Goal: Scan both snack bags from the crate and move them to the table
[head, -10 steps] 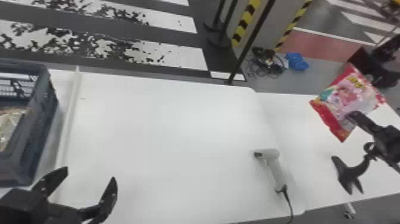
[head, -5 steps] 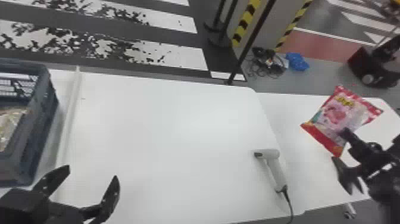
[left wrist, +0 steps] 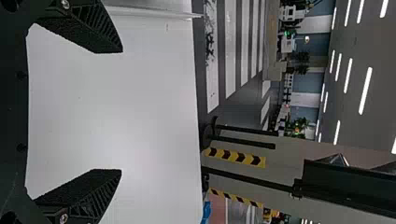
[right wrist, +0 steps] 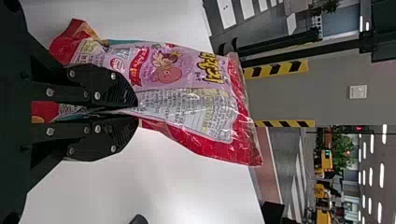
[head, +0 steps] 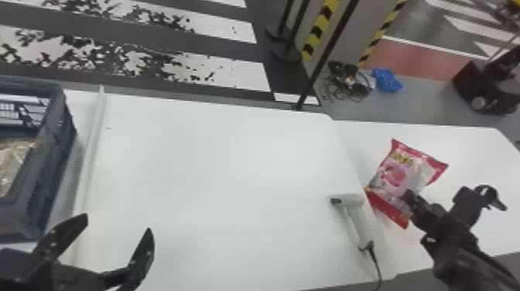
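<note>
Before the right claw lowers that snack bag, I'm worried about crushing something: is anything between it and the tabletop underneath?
Nothing visible stands between the snack bag, held in the right claw, and the white table below. The scanner lies close by on its left, so straight down looks safer than drifting that way.

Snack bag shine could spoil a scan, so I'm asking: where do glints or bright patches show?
Right wrist view: small white glints on the snack bag, ceiling lights glowing beyond; head view: a soft, pale glow on the white table; left wrist view: a similar glow on the table, ceiling lights as bright streaks.
</note>
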Robot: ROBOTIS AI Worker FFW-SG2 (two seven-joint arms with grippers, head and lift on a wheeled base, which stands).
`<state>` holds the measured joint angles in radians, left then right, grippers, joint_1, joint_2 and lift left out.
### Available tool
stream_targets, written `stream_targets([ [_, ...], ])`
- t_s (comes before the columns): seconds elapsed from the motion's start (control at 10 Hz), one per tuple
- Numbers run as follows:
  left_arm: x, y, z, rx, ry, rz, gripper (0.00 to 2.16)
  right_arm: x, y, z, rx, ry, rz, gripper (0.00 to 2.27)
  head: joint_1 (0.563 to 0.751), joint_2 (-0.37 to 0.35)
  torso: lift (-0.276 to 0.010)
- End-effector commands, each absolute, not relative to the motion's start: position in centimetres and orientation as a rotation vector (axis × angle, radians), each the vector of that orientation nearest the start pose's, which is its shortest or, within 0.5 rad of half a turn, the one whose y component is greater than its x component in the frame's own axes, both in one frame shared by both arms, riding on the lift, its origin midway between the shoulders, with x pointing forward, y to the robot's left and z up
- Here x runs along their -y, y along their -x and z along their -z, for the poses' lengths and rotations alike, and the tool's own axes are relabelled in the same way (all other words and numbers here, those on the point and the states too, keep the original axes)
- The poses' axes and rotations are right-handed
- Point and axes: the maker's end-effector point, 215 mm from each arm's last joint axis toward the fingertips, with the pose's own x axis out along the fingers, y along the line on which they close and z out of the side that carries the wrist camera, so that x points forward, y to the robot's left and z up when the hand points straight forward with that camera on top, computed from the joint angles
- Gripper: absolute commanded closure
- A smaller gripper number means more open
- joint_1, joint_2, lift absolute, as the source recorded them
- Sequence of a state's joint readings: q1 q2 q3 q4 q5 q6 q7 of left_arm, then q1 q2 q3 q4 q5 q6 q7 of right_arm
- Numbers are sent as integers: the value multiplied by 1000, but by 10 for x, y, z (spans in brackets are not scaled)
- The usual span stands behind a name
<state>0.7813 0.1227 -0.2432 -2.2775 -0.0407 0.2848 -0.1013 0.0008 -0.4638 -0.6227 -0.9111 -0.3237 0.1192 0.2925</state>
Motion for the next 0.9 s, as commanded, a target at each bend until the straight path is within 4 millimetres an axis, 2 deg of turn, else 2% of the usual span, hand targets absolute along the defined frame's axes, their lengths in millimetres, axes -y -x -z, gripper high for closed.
stream_targets([
  [0.0,-88,-323,406,-364,17,372,76,693,-391,525,-461,-200,498,-2,695,-350,-87],
  [0.2,-88,-327,396,-331,14,382,76,675,-378,519,-494,-242,479,43,695,-350,-87],
  [0.3,-86,-327,394,-327,16,390,76,669,-370,500,-457,-257,474,53,695,-350,-87],
  [0.4,-84,-327,389,-316,12,402,76,651,-363,468,-393,-243,443,53,695,-350,-87],
  [0.5,-84,-328,386,-310,8,405,76,615,-362,435,-360,-225,351,53,695,-350,-87],
  [0.7,-91,-338,374,-282,9,399,76,519,-366,405,-317,-261,182,60,695,-350,-87],
  [0.8,-99,-345,371,-272,19,381,76,469,-372,400,-296,-301,110,63,695,-350,-87],
])
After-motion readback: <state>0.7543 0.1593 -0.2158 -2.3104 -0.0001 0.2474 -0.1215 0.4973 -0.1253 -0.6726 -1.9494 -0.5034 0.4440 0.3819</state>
